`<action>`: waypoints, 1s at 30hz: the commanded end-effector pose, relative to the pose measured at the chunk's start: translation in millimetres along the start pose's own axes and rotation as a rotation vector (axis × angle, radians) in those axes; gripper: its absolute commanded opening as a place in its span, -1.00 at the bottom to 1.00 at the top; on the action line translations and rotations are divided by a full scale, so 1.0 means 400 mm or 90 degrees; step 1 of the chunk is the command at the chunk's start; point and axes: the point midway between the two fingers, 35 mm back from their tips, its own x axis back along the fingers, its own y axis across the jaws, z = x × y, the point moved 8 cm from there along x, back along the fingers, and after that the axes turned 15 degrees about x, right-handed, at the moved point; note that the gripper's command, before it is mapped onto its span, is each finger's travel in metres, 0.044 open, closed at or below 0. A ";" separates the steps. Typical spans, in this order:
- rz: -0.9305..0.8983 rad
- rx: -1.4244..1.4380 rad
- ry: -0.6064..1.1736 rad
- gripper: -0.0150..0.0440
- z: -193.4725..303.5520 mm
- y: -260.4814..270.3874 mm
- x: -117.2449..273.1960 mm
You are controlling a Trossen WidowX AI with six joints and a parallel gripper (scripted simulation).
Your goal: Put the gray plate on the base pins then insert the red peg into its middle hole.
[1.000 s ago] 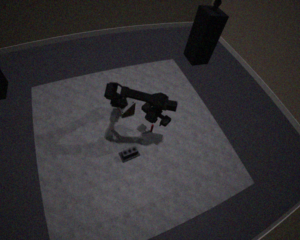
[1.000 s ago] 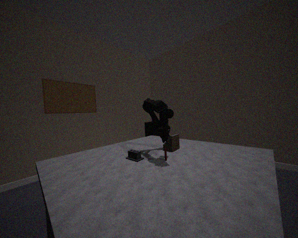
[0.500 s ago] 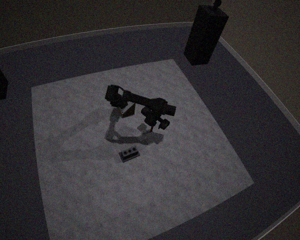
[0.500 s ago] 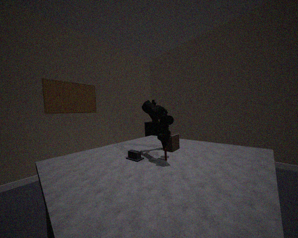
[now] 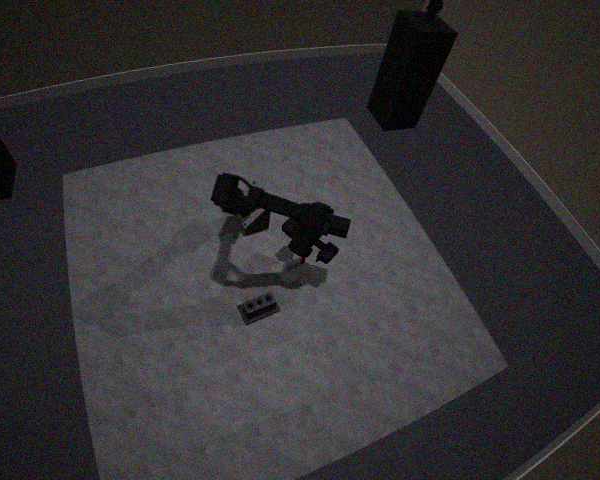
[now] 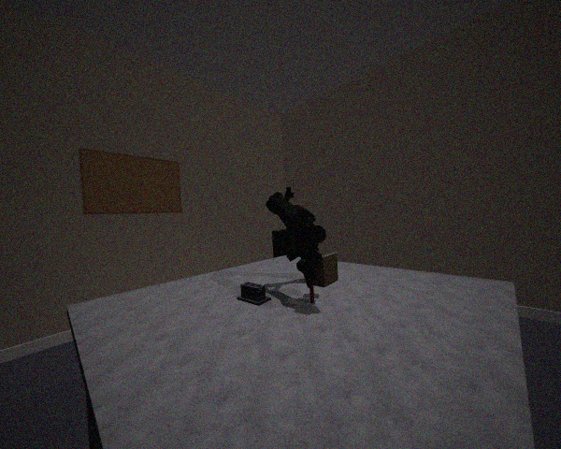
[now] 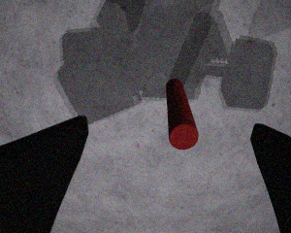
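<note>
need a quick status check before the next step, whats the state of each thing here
Black parallel-jaw pincer: open, nothing held, above the peg.
Red cylindrical peg: standing upright on the mat, not gripped, between the two fingers in the wrist view.
Gray three-hole plate: lying flat on the base, middle hole without a peg.
Dark flat base: resting on the mat, plate on top.
Black six-joint arm: bent over the peg.
</note>
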 end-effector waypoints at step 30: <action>0.009 0.006 -0.004 -0.25 0.002 -0.009 -0.076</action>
